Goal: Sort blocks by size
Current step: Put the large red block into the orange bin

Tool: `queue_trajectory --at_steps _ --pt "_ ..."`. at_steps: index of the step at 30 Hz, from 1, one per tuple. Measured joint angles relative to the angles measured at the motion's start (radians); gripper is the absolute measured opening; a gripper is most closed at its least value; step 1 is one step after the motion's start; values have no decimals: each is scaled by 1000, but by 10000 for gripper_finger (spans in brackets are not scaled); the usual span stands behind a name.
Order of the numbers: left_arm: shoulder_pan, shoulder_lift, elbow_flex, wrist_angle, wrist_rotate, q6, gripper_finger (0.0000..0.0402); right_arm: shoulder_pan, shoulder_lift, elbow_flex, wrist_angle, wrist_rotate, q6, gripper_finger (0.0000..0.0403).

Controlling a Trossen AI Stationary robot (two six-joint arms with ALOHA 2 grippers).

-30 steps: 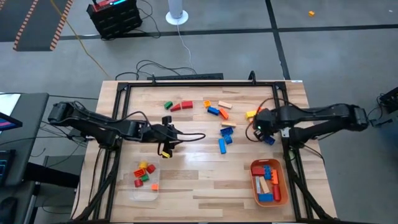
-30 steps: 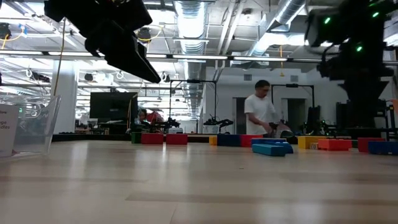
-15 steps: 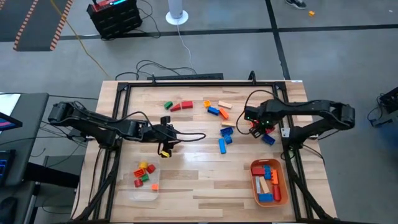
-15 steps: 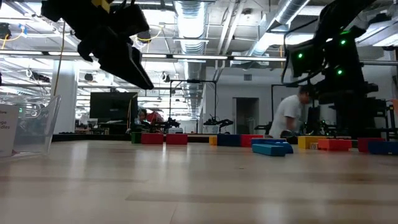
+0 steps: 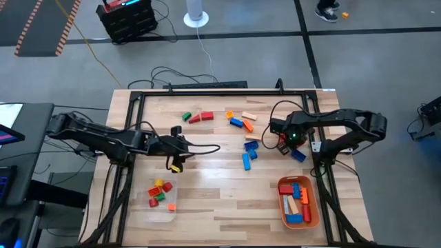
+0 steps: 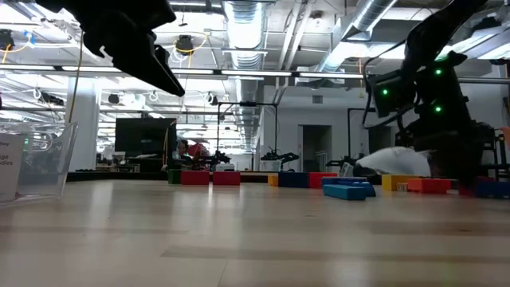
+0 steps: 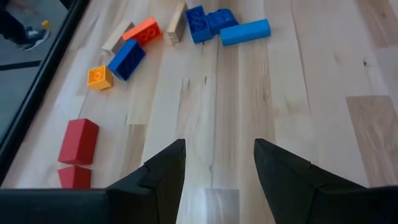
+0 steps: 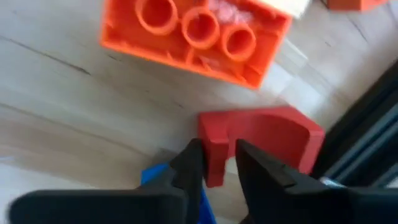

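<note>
Blocks [image 5: 248, 141] lie scattered over the far half of the wooden table [image 5: 220, 200], with the right gripper [image 5: 281, 142] lowered at their right-hand edge. In the right wrist view its two dark fingers [image 8: 189, 163] stand narrow, pinching one end of a red arch-shaped block [image 8: 267, 140]; an orange studded block [image 8: 193, 37] lies upside down just beyond it, and a blue block [image 8: 155, 174] shows under the fingers. The left gripper [image 5: 176, 164] hangs above bare wood left of the table's middle, its fingers [image 7: 165, 171] apart and holding nothing; ahead of it lie a long light-blue bar [image 7: 245, 32], dark blue blocks [image 7: 208, 22], a small yellow block [image 7: 99, 77] and a red block [image 7: 79, 140]. A clear plastic tray [image 5: 160, 200] near the left front holds small blocks; an orange tray [image 5: 298, 201] near the right front holds longer ones.
</note>
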Motion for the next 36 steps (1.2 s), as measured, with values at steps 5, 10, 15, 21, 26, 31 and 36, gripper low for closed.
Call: queue_trajectory --at_steps 5,10,15,21,26,31,36 --pt "0 3 0 -11 -2 -7 184 0 -19 0 9 0 -24 48" --pt "0 4 0 -28 -3 -11 184 25 -81 21 -54 0 -16 47" --pt "0 4 0 -54 -8 -20 184 151 -217 100 -160 -46 55 47" --pt "0 4 0 -82 -18 -45 184 486 -424 151 -18 -169 191 52" --pt "0 4 0 -92 -18 -63 184 850 -514 151 170 -144 426 53" --pt "0 4 0 -100 -18 -77 184 1144 -487 151 202 12 734 54" --pt "0 4 0 -103 -18 -79 184 1312 -380 151 176 57 984 58"
